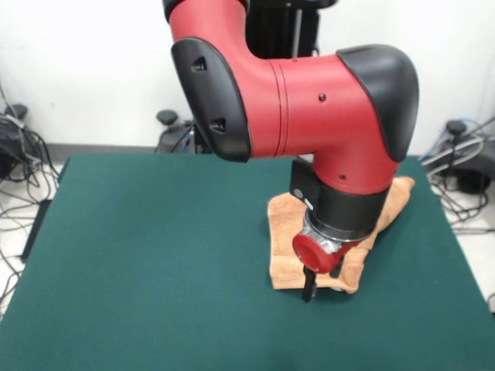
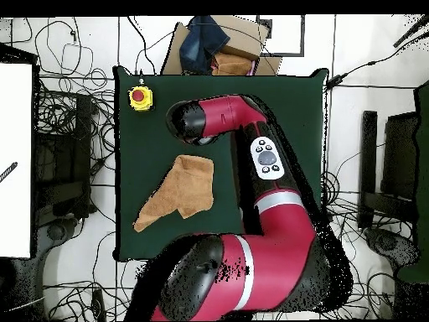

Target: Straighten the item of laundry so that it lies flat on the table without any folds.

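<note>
From my remote station, overhead view: a yellow box with a round red button (image 2: 140,98) sits at one corner of the dark green felt bench (image 2: 151,142). Tangled black cables (image 2: 67,126) cover the pale floor around it. The bulky red and black arm (image 1: 294,100) blocks no part of the crumpled peach-orange terry towel (image 1: 286,247), which lies folded, one corner trailing out. The dark hand (image 1: 311,287) is at the towel's edge; I cannot tell its opening.

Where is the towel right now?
In the front view the towel lies crumpled right of centre on the table, under the gripper at its near edge.
</note>
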You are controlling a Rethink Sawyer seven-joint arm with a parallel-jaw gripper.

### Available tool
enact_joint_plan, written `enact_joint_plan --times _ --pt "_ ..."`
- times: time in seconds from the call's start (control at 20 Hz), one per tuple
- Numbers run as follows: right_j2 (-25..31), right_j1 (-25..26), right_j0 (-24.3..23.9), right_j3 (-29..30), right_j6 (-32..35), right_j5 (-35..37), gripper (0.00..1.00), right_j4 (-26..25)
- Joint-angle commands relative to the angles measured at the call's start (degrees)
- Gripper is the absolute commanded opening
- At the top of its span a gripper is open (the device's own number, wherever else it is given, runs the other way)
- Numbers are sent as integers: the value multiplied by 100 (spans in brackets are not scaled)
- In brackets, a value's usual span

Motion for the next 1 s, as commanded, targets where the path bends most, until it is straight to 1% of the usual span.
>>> enact_joint_plan --times 0.05,0.45,0.6,0.9,1.0 --pt "370 342 143 -158 -1626 871 100 -364" --pt "260 470 268 -217 -1878 954 100 -291" --pt "239 523 328 -316 -1953 1103 100 -246" --pt "252 571 234 -295 -2068 957 100 -245" --pt "256 667 264 -414 -2105 1026 100 -249"
